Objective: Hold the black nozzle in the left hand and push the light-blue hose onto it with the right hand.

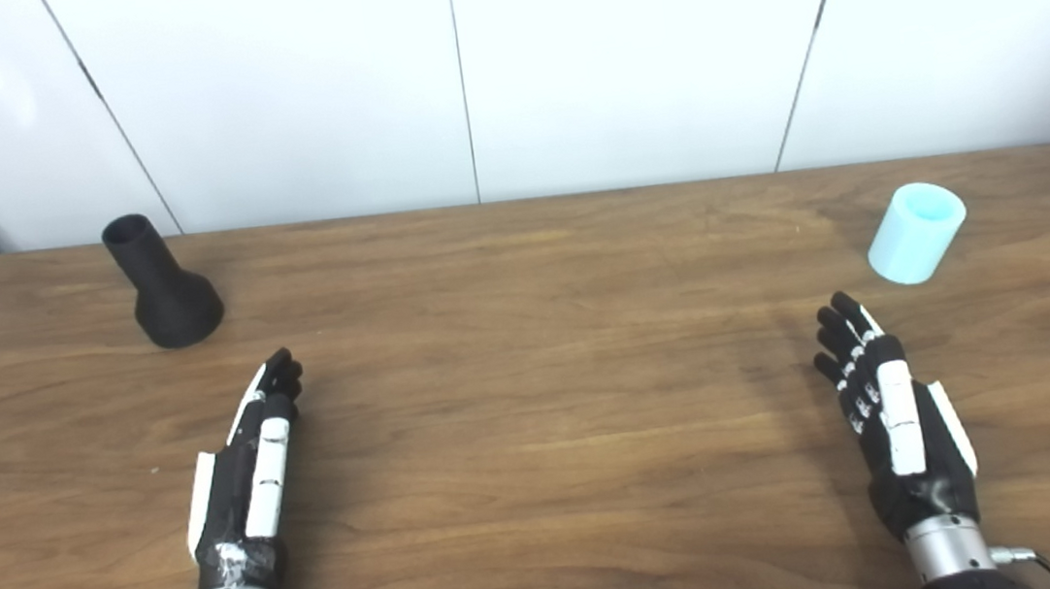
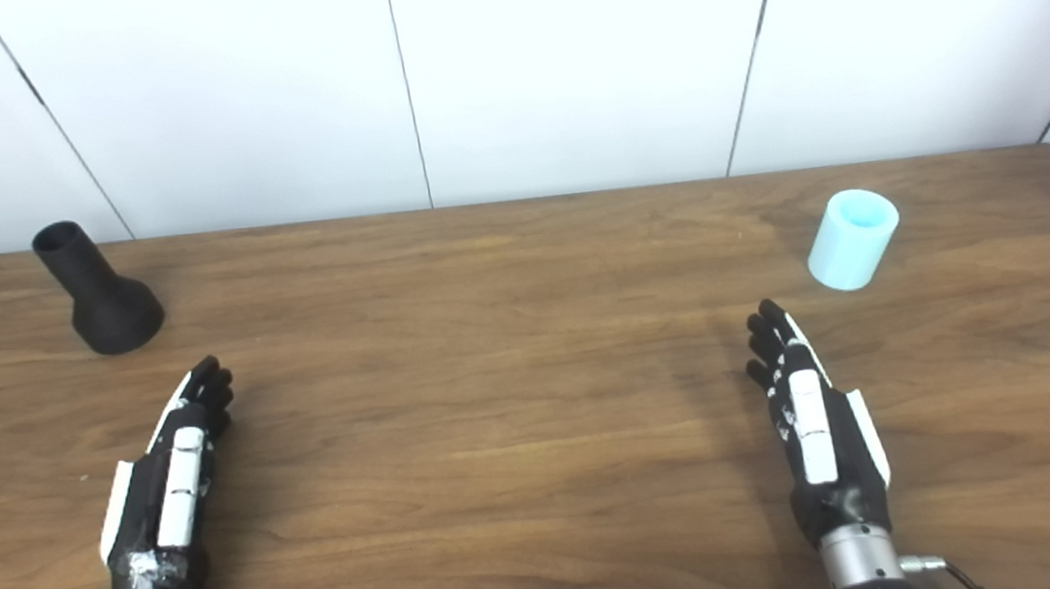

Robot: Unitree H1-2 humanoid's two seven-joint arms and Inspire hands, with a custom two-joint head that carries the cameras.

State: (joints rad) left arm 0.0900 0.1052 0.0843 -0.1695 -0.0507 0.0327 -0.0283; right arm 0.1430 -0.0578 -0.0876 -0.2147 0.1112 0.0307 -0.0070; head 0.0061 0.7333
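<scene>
The black nozzle (image 1: 161, 286) stands wide end down near the wooden table's (image 1: 537, 410) far left corner; the light-blue hose (image 1: 916, 232) stands near the far right corner. Left hand (image 1: 246, 475) and right hand (image 1: 893, 407) are empty, fingers extended.

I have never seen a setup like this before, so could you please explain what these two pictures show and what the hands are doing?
Both pictures come from two cameras side by side on a humanoid robot's head, looking down at a wooden table, so they show one scene from places slightly apart. The black-and-white shapes rising from the bottom edge are the robot's own hands. The left hand and the right hand are both open, near the table's front, holding nothing. Far left stands a black nozzle, wide end down. Far right stands a short light-blue hose, upright, its open end up. Neither is being touched.
</scene>
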